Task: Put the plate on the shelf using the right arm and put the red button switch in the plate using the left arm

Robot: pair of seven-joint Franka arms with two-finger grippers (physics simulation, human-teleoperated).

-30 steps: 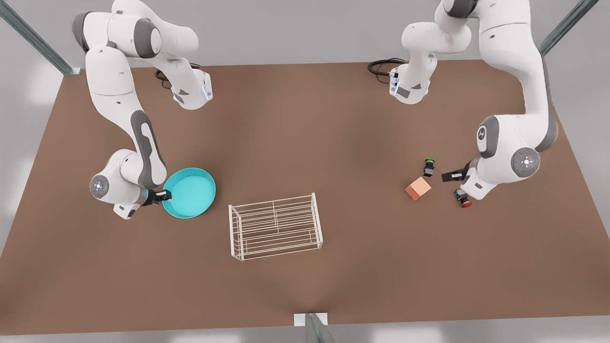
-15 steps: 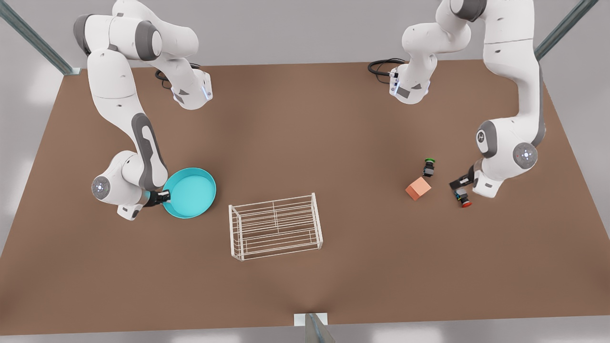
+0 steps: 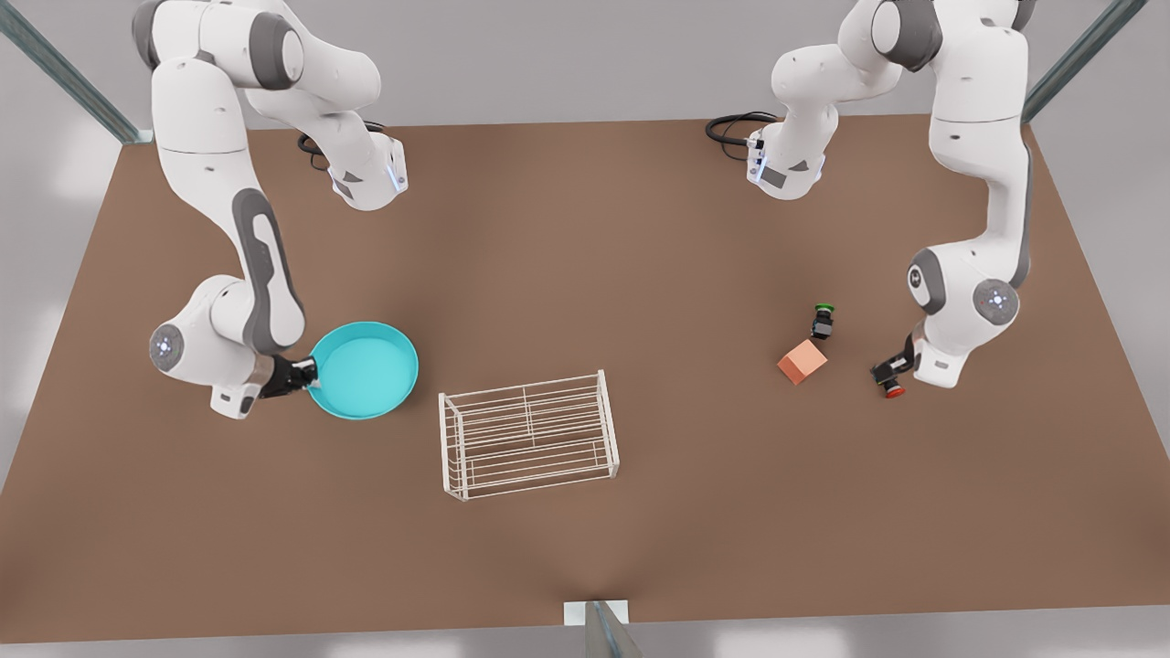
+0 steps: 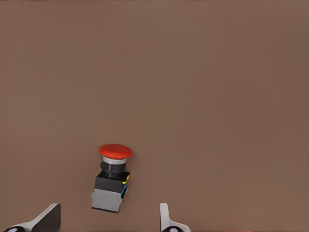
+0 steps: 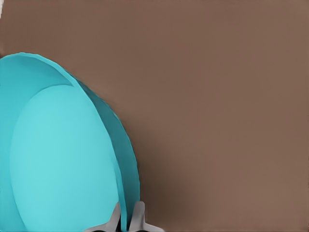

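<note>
One turquoise plate (image 3: 366, 370) w/ right end effector (image 3: 306, 373) clamped on rim; left end effector (image 4: 108, 220) open astride red button switch (image 4: 113, 176).

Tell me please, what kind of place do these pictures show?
Probably a simulated robot test bench: a plain brown table bearing two white jointed arms, a white wire rack, a round turquoise plate and a red-capped button switch, with bare grey surroundings.

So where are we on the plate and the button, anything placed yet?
Nothing is placed yet. In hand: the right gripper is shut on the plate rim, beside the shelf, whose top is bare. The left gripper is open, fingers either side of the red button switch lying on the table. Left: set plate on shelf, grasp switch, drop it in.
</note>
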